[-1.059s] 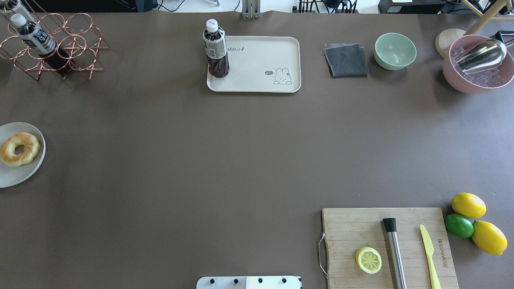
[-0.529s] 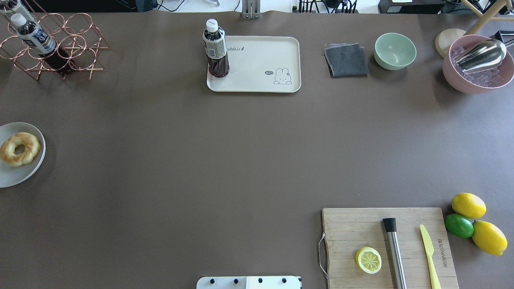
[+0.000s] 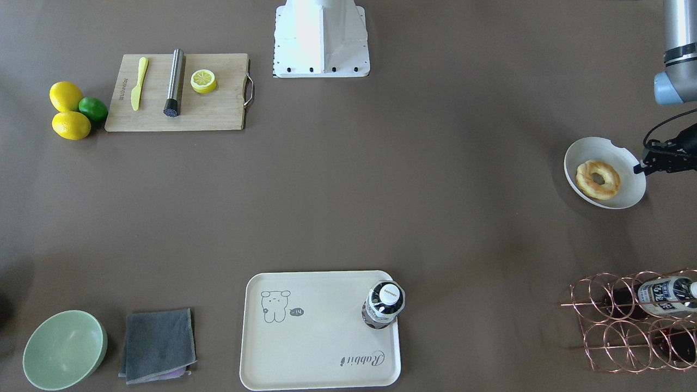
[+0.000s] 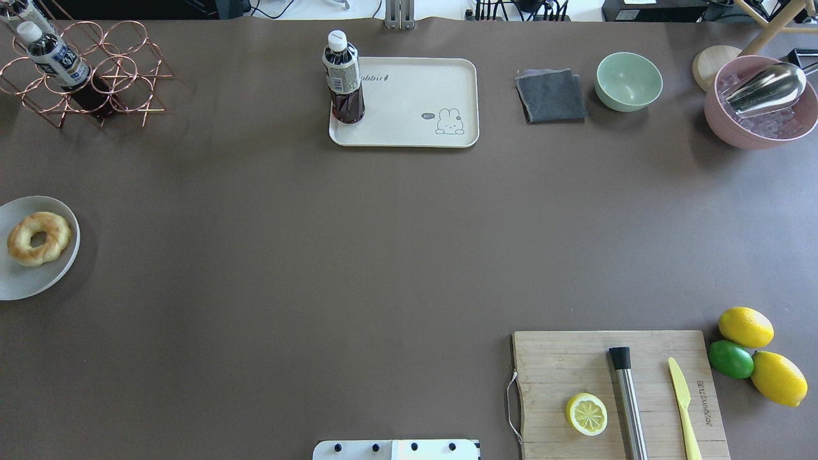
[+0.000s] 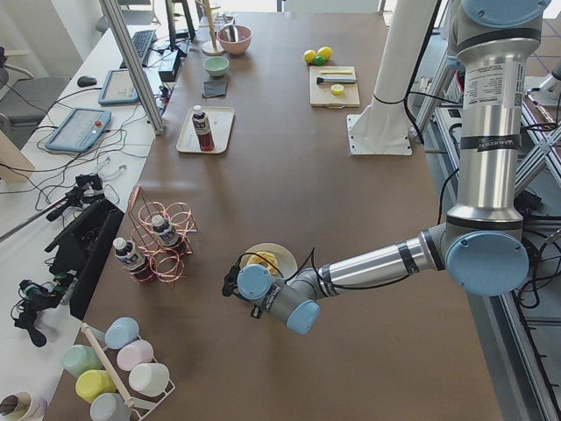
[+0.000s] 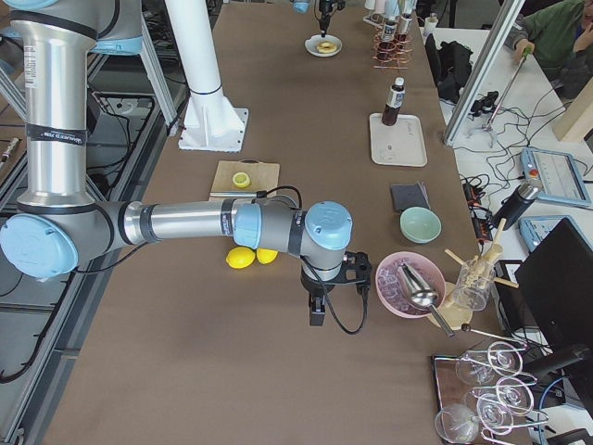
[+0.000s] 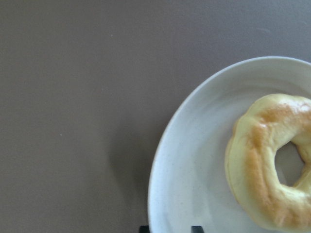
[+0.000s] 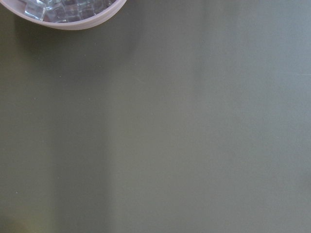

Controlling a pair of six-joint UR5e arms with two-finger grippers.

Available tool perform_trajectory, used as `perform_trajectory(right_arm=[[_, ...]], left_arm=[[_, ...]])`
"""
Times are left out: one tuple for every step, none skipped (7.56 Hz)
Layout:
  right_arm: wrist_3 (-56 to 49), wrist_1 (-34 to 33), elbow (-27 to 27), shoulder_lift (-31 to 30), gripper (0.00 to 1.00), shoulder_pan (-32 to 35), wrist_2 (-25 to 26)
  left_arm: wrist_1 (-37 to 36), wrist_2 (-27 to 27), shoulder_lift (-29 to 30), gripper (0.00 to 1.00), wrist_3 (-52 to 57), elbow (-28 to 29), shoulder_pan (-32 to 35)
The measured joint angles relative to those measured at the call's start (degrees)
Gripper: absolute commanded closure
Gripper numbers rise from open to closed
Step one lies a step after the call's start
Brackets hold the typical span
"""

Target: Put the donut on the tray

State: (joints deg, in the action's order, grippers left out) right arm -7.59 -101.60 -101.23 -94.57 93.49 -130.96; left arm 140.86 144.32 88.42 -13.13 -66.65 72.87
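**Front-facing view:** Nothing of your task was done. The donut lay flat on a round white plate at the right of the view. It was well apart from the cream tray at the bottom of the view, mid-desk. A capped bottle stood upright in one corner of the tray, and the rest of its surface was bare. The left jaws hung at the plate's outer rim, just beside the donut and not touching it.

**Overhead view:** Neither arm showed. The donut sat on its plate at the left edge, and the tray sat far and central.

**Left side view:** The near arm reached low over the plate, and its wrist hid part of the plate. A sliver of yellow donut showed beyond the wrist.

**Right side view:** The near arm hung low over bare desk beside a pink bowl of ice, far from the donut. You could not tell how the right jaws stood.

**Left wrist view:** The donut was a plump golden ring with a clear centre hole. It was browner along its crest and paler and glossy at the sides, and the frame edge cut it off. Two dark fingertips showed at the bottom. The left jaws had partly closed and held nothing.

**Right wrist view:** Only bare desk and the ice bowl's rim showed, and no jaws.

By my judgement, the grasp, lift, carry and set-down all remained.
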Motion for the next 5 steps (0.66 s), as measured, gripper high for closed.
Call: perform_trajectory(right_arm=[[0.02, 0.0, -0.01, 0.0, 0.0, -0.01, 0.0], [0.03, 0.0, -0.02, 0.0, 0.0, -0.01, 0.0], [0.03, 0.0, -0.01, 0.0, 0.0, 0.0, 0.0], [0.03, 0.01, -0.02, 0.01, 0.0, 0.01, -0.12], [0.04, 0.04, -0.02, 0.07, 0.0, 0.02, -0.81]], left_arm=[[0.05, 0.07, 0.0, 1.0, 0.06, 0.32, 0.0], [0.1, 0.08, 0.0, 1.0, 0.1, 0.5, 0.0], [0.13, 0.09, 0.01, 1.0, 0.06, 0.37, 0.01], [0.06, 0.12, 0.2, 1.0, -0.4, -0.44, 0.16], [-0.25, 0.11, 0.56, 1.0, -2.9, -2.73, 0.26]])
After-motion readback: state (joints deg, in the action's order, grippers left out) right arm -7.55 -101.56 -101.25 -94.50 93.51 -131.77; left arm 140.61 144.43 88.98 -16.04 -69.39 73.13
